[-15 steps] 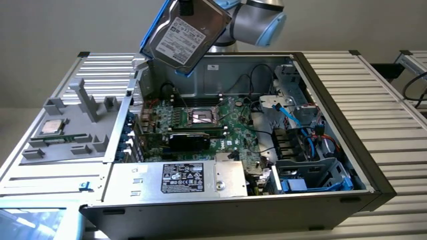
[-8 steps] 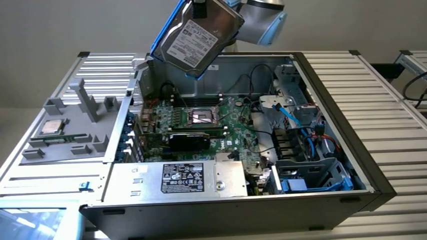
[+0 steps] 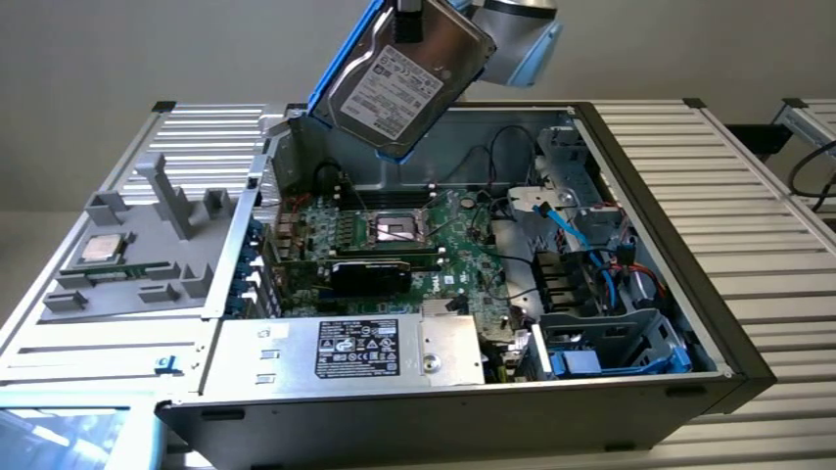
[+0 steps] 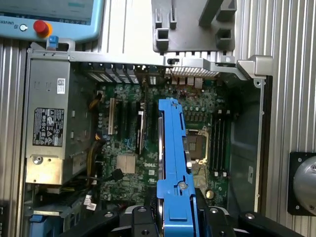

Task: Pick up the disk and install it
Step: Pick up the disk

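The disk (image 3: 392, 83), a silver hard drive with a white label and a blue carrier frame, hangs tilted in the air above the back part of the open computer case (image 3: 731, 323). My gripper (image 3: 411, 24) is shut on its upper end. In the wrist view the disk (image 4: 173, 158) is seen edge-on as a blue strip between the black fingers (image 4: 138, 222), with my gripper (image 4: 177, 217) clamped on either side. The motherboard (image 4: 133, 148) lies directly below it.
Inside the case are the motherboard (image 3: 392, 245), a labelled power-supply box (image 3: 352, 348), blue cables and a drive cage (image 3: 614, 343) at the exterior view's right. A grey fixture with a CPU chip (image 3: 105, 250) stands beside the case. A teach pendant (image 4: 49, 19) lies nearby.
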{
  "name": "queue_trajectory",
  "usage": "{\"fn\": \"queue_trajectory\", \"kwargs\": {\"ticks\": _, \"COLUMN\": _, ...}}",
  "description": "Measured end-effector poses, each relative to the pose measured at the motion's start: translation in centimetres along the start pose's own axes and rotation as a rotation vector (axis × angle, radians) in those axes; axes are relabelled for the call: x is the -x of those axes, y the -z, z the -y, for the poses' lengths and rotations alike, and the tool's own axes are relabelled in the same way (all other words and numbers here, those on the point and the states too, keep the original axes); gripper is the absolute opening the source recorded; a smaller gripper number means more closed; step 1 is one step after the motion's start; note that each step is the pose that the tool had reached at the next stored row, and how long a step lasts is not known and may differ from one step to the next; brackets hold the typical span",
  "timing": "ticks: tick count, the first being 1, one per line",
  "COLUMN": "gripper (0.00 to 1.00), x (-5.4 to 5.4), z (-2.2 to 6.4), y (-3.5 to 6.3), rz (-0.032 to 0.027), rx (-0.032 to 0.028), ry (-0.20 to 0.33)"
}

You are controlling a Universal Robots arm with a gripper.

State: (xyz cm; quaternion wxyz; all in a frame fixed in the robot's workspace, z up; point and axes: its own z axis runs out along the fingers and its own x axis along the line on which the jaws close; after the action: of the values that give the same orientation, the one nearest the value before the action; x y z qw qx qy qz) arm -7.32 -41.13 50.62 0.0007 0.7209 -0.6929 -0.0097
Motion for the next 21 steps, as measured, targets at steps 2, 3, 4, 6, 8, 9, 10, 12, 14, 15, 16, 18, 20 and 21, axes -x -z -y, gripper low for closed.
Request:
{"fn": "queue_trajectory", "kwargs": {"ticks": 2, "gripper": 0.39, "x": -0.4, "z": 0.2, "y": 0.01, "rz": 0.0, "rx": 0.0, "ry": 0.0}}
{"fn": "queue_trajectory", "kwargs": {"ticks": 3, "gripper": 0.39, "x": -0.6, "z": 0.3, "y": 0.01, "rz": 0.0, "rx": 0.0, "ry": 0.0}}
{"fn": "queue_trajectory", "kwargs": {"ticks": 4, "gripper": 0.39, "x": -0.7, "z": 0.4, "y": 0.02, "rz": 0.0, "rx": 0.0, "ry": 0.0}}
{"fn": "queue_trajectory", "kwargs": {"ticks": 6, "gripper": 0.39, "x": -1.1, "z": 0.6, "y": 0.02, "rz": 0.0, "rx": -0.0001, "ry": 0.0}}
{"fn": "queue_trajectory", "kwargs": {"ticks": 8, "gripper": 0.39, "x": -1.4, "z": 0.82, "y": 0.03, "rz": 0.0, "rx": 0.0, "ry": 0.0}}
{"fn": "queue_trajectory", "kwargs": {"ticks": 9, "gripper": 0.39, "x": -1.6, "z": 0.93, "y": 0.03, "rz": 0.0, "rx": 0.0, "ry": 0.0}}
{"fn": "queue_trajectory", "kwargs": {"ticks": 10, "gripper": 0.39, "x": -1.8, "z": 1.06, "y": 0.04, "rz": 0.0, "rx": 0.0, "ry": 0.0}}
{"fn": "queue_trajectory", "kwargs": {"ticks": 12, "gripper": 0.39, "x": -2.1, "z": 1.36, "y": 0.05, "rz": 0.0, "rx": 0.0, "ry": 0.0}}
{"fn": "queue_trajectory", "kwargs": {"ticks": 14, "gripper": 0.39, "x": -2.5, "z": 1.76, "y": 0.06, "rz": 0.0, "rx": 0.0, "ry": 0.0}}
{"fn": "queue_trajectory", "kwargs": {"ticks": 15, "gripper": 0.39, "x": -2.6, "z": 1.98, "y": 0.06, "rz": 0.0, "rx": 0.0, "ry": 0.0}}
{"fn": "queue_trajectory", "kwargs": {"ticks": 16, "gripper": 0.39, "x": -2.8, "z": 2.18, "y": 0.07, "rz": 0.0, "rx": 0.0, "ry": 0.0}}
{"fn": "queue_trajectory", "kwargs": {"ticks": 18, "gripper": 0.39, "x": -3.1, "z": 2.59, "y": 0.08, "rz": 0.0, "rx": 0.0, "ry": 0.0}}
{"fn": "queue_trajectory", "kwargs": {"ticks": 20, "gripper": 0.39, "x": -3.5, "z": 3.02, "y": 0.09, "rz": 0.0, "rx": 0.0, "ry": 0.0}}
{"fn": "queue_trajectory", "kwargs": {"ticks": 21, "gripper": 0.39, "x": -3.6, "z": 3.24, "y": 0.09, "rz": 0.0, "rx": 0.0, "ry": 0.0}}
